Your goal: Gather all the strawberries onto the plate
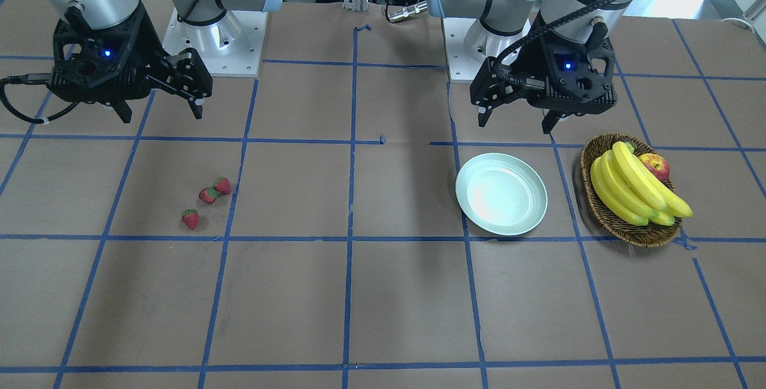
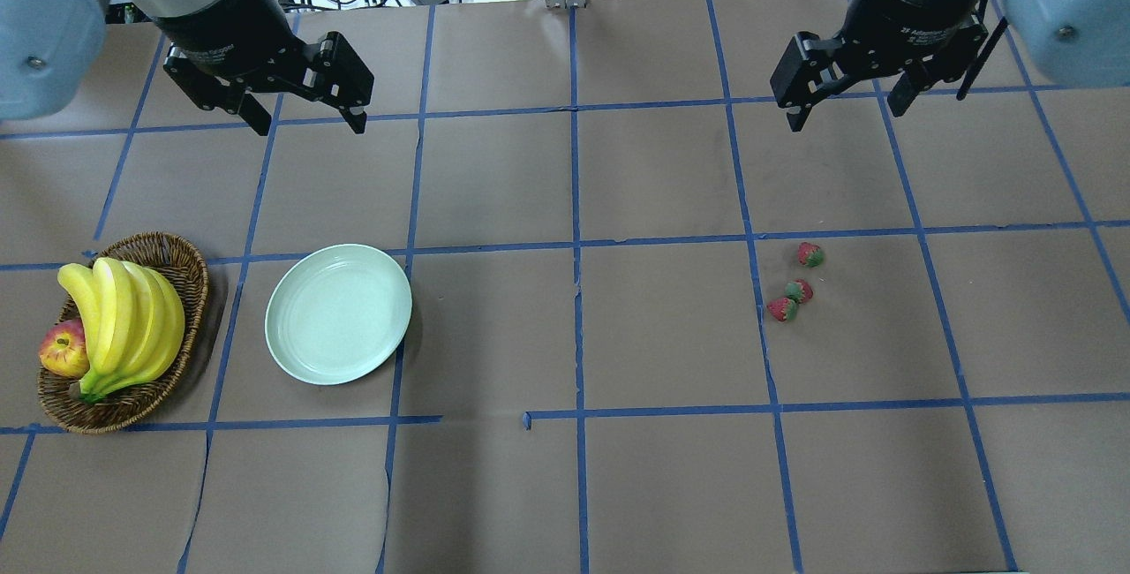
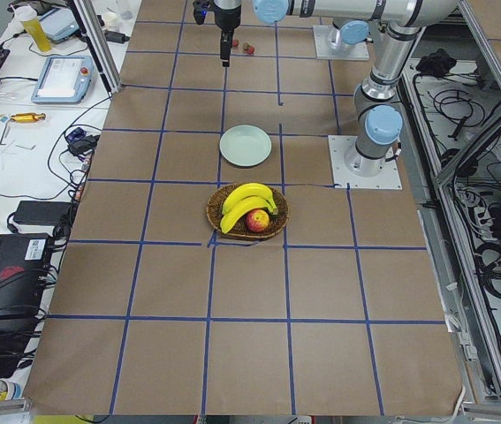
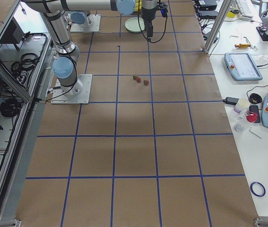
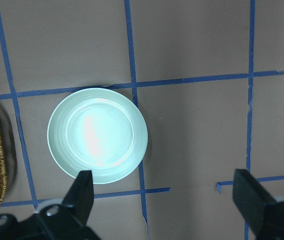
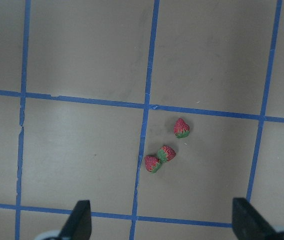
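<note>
1. Strawberries (image 2: 800, 290) lie in a loose trio on the table (image 2: 662, 486), on the robot's right side. None is in the plate (image 2: 338, 313) yet. The plate sits well apart on the left side, bare, just beside a basket (image 2: 199, 291) of bananas (image 2: 124, 313) and an apple (image 2: 62, 351).
2. In the right wrist view two berries sit close enough that they seem to touch, caps together, though at this size I cannot be sure. The third lies a little apart.
3. The right gripper (image 2: 846, 115) hangs high above the table on the far side of the berries, its jaws spread wide with nothing between them. The left gripper (image 2: 311, 127) hovers likewise beyond the plate, also wide and empty.
4. Handling, as I judge it: each berry is small, light and rounded, so it may roll or squirt out of a hard pinch. Whether they are soft fruit or stiff props cannot be told from here.
5. The best hold is probably across the widest part of the red body, below the green cap, with the fingers coming straight down.
6. The lone berry looks the easiest first pick, since the paired ones leave little room for a finger between them.
</note>
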`<state>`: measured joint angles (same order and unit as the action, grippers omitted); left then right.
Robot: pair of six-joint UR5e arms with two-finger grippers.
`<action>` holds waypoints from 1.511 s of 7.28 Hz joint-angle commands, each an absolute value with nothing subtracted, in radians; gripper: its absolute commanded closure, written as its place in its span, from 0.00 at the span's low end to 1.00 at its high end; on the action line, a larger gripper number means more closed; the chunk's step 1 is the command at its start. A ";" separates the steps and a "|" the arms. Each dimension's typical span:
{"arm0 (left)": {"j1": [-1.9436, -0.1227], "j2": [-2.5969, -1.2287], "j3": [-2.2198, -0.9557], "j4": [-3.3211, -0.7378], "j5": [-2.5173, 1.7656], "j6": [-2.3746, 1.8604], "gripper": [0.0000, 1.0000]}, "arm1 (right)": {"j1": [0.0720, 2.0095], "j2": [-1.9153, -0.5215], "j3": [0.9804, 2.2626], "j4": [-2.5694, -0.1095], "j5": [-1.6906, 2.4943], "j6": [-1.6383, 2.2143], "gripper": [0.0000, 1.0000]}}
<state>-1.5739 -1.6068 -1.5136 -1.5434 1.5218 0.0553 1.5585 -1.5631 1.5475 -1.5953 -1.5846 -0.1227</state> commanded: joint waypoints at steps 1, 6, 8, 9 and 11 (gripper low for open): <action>-1.574 -1.615 -1.516 -1.536 1.522 0.055 0.00 | 1.559 -1.562 1.548 -1.595 -1.585 -0.123 0.00; -1.574 -1.611 -1.525 -1.529 1.523 0.055 0.00 | 1.559 -1.563 1.548 -1.595 -1.585 -0.123 0.00; -1.575 -1.608 -1.528 -1.522 1.539 0.055 0.00 | 1.559 -1.563 1.549 -1.595 -1.583 -0.123 0.00; -1.575 -1.608 -1.529 -1.519 1.537 0.055 0.00 | 1.559 -1.563 1.551 -1.595 -1.583 -0.123 0.00; -1.575 -1.608 -1.531 -1.517 1.537 0.055 0.00 | 1.559 -1.563 1.551 -1.595 -1.583 -0.123 0.00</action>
<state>-1.5752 -1.6077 -1.5295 -1.5183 1.5374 0.0552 1.5585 -1.5632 1.5505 -1.5953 -1.5831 -0.1227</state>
